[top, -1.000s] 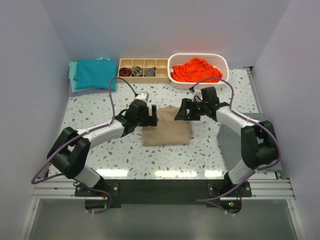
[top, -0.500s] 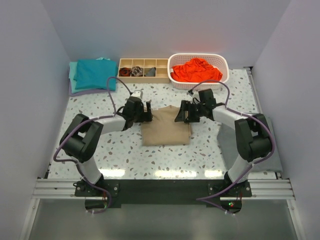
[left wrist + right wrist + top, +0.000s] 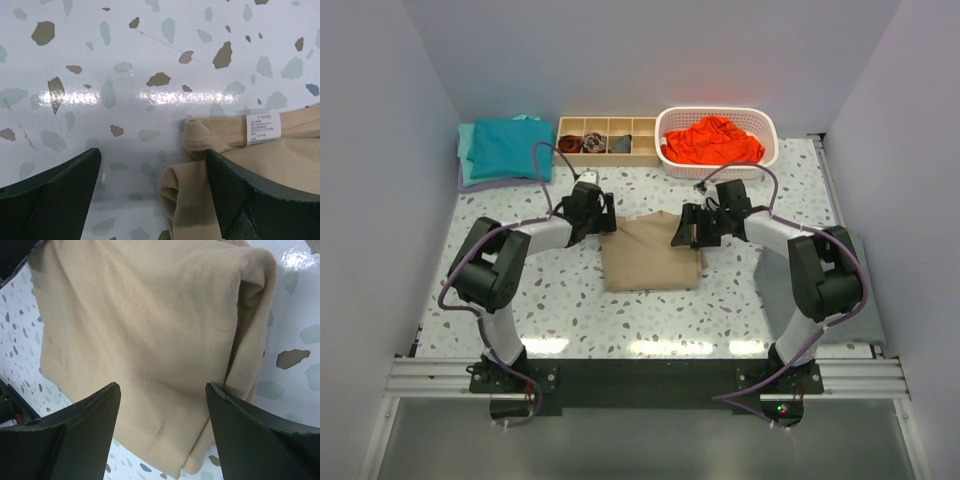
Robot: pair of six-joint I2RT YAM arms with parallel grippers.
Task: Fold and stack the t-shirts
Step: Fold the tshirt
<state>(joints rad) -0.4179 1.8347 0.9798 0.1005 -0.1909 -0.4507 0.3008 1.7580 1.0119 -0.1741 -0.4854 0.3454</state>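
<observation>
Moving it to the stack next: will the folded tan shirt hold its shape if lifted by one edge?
Probably not: the tan shirt looks soft, layers bunching loosely at its corner, so it should droop and unfold. It may slide easily on the glossy table.

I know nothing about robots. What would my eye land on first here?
The bright orange shirt heaped in the white basket at the far edge, right of middle, jumps out first. Next is the folded tan shirt in the middle, with the left fingers and right fingers open over its far corners. A teal stack sits in the far left corner.
</observation>
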